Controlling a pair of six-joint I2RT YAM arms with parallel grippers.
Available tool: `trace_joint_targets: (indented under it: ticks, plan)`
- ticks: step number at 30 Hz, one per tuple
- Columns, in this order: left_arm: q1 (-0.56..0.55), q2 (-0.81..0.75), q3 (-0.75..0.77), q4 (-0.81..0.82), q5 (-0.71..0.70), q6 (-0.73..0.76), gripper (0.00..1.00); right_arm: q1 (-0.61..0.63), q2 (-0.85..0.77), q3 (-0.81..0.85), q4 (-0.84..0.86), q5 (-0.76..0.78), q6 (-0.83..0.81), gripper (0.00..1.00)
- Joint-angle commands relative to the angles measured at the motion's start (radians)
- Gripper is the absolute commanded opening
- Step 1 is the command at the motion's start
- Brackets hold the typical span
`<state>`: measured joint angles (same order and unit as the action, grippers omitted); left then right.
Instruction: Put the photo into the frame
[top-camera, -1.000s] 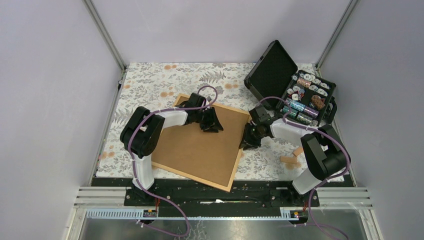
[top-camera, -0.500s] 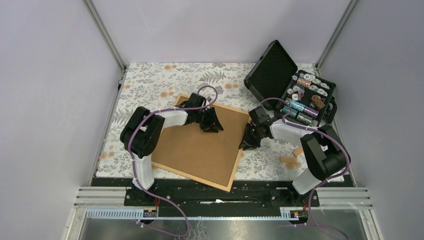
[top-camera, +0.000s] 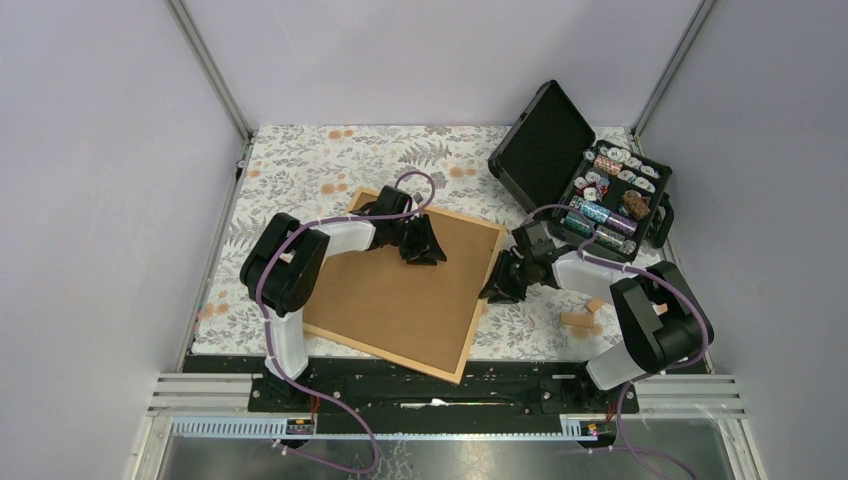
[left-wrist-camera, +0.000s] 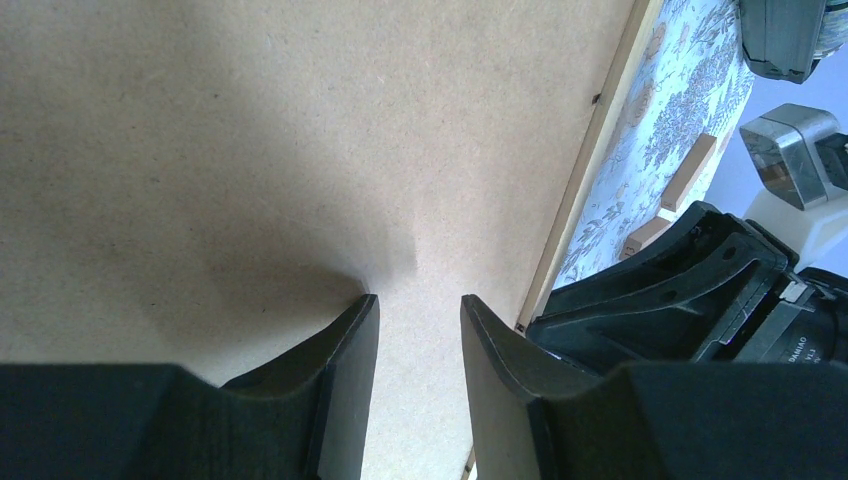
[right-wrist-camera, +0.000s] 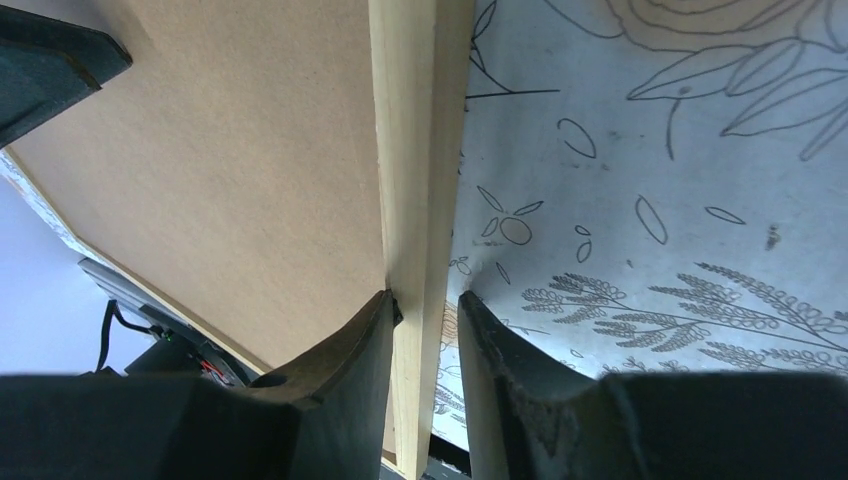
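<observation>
Your tabletop (top-camera: 300, 160), under its leaf-print cloth, carries the frame (right-wrist-camera: 420, 150) face down across the middle of the top view. It is skewed, and its lower-right corner reaches past the cloth's lower edge, so any sideways shove could slide it further towards the arm bases. The brown backing board (top-camera: 400, 290) fills the frame. The photo shows in no view, so you cannot tell whether it lies under that board, and lifting or tipping the frame now could let an unseen print shift or drop out. The open black case (top-camera: 545, 150) sits at the upper right, near the right arm, and a wide swing there could knock it. The left end effector (left-wrist-camera: 418, 305) stands on the board in the upper middle of the top view. Its jaws are partly apart, nothing is between them, and the tips appear to rest on the board. If it bears down while the other side rises, the thin moulding may flex or the board may pop. The right end effector (top-camera: 497, 285) straddles the frame's right rail with its jaws partly apart: the inner finger is against the wood and the outer one just clear of it on the cloth, so it grips nothing yet. Closing here could pinch the cloth, or the narrow rail could slip free. The small wooden blocks (top-camera: 582, 318) at the lower right lie near that arm and could be swept aside.
</observation>
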<state>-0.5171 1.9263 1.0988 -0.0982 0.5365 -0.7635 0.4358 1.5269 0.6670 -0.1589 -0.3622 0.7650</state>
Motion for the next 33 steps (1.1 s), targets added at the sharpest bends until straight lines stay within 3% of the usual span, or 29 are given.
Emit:
trace_joint_targets:
  ticks: [1,23,33]
  plan:
    - [-0.003,0.009,-0.029,-0.053,-0.037,0.036,0.41,-0.018,-0.034,-0.019,-0.049,0.008,-0.024,0.37]
    - [-0.003,0.017,-0.023,-0.052,-0.035,0.03,0.41,0.067,0.081,0.072,-0.199,0.165,-0.053,0.33]
    - [-0.003,0.01,-0.033,-0.052,-0.038,0.03,0.41,0.103,0.148,0.121,-0.302,0.351,0.029,0.31]
